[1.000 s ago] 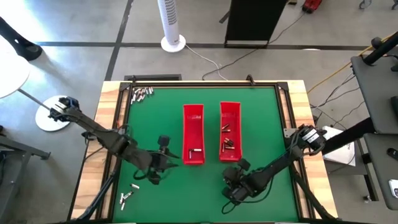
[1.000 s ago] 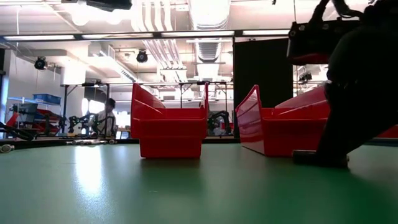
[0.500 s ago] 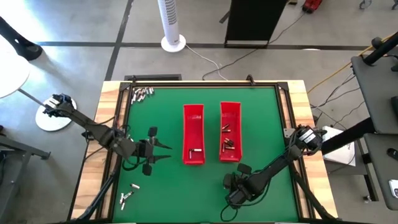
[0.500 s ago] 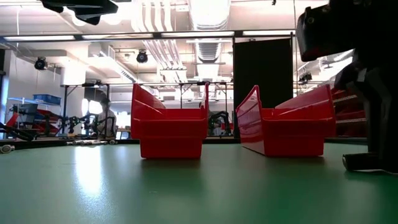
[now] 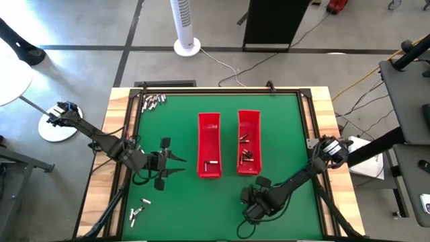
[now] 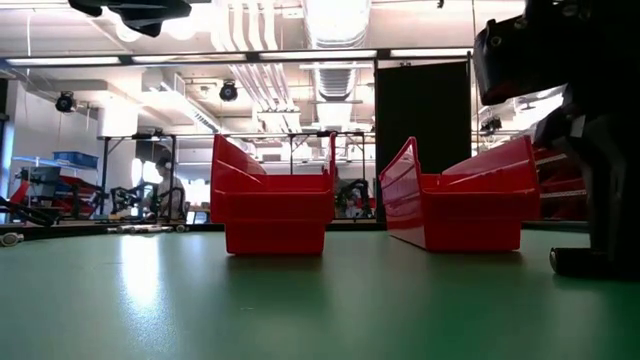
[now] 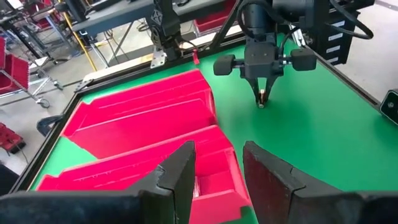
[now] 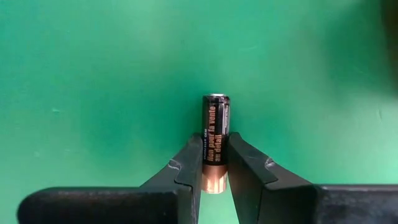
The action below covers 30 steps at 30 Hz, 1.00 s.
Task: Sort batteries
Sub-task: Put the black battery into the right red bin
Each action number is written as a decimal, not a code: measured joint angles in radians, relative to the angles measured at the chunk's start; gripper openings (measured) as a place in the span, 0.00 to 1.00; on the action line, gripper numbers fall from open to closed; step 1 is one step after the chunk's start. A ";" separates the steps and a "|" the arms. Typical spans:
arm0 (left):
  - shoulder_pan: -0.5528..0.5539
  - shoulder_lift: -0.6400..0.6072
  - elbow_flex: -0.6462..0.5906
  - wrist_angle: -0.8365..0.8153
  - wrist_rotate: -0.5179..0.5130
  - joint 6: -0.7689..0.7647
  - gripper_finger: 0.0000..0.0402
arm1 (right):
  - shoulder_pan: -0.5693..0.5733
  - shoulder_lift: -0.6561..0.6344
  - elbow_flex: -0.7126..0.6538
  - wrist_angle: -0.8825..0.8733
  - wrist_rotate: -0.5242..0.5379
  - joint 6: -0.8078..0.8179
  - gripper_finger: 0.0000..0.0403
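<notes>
Fingers of the right gripper (image 8: pixel 214 168) are pinched onto one battery (image 8: pixel 215 142), a black-and-copper cell gripped low on its body, the silvery cap end sticking out past the tips over the green mat (image 5: pixel 282 134). From above, this gripper (image 5: pixel 250 210) sits at the near edge of the mat, just short of the right tray (image 5: pixel 248 141), nose down toward the surface. The left wrist camera sees it across the table with a small reddish tip between its fingertips (image 7: pixel 263 99), right at the mat.

Left gripper (image 5: pixel 176 161) hangs above the mat just beside the left tray (image 5: pixel 209 144), fingers pointing at it. Its jaws stand partly apart with nothing between them; through the gap between its fingers (image 7: pixel 177 171) the red tray wall shows.

Batteries lie in several spots. A few sit in the right tray, near its middle and near end (image 5: pixel 245 156). Two lie in the left tray (image 5: pixel 213 163). A loose bunch rests at the far left corner (image 5: pixel 153 101) on the mat, and another small group at the near left edge (image 5: pixel 138 211).

In the low view both trays (image 6: pixel 272 205) stand side by side, the right arm's dark bulk beside the right one (image 6: pixel 460 205). A person (image 6: pixel 163 185) shows far off in the room behind.
</notes>
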 joint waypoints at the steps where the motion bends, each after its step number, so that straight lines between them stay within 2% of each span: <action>1: 0.000 0.000 0.002 0.001 -0.007 0.000 0.29 | -0.001 0.000 0.000 0.000 -0.003 -0.008 0.13; 7: 0.000 0.000 0.005 0.001 -0.022 0.001 0.29 | -0.001 -0.024 0.011 -0.009 -0.003 -0.040 0.09; 16: 0.000 0.001 0.007 0.003 -0.023 0.016 0.29 | -0.004 -0.054 0.079 -0.071 -0.015 -0.081 0.09; 30: 0.000 0.000 0.007 -0.001 -0.024 0.016 0.29 | -0.013 -0.059 0.078 -0.081 0.024 -0.086 0.09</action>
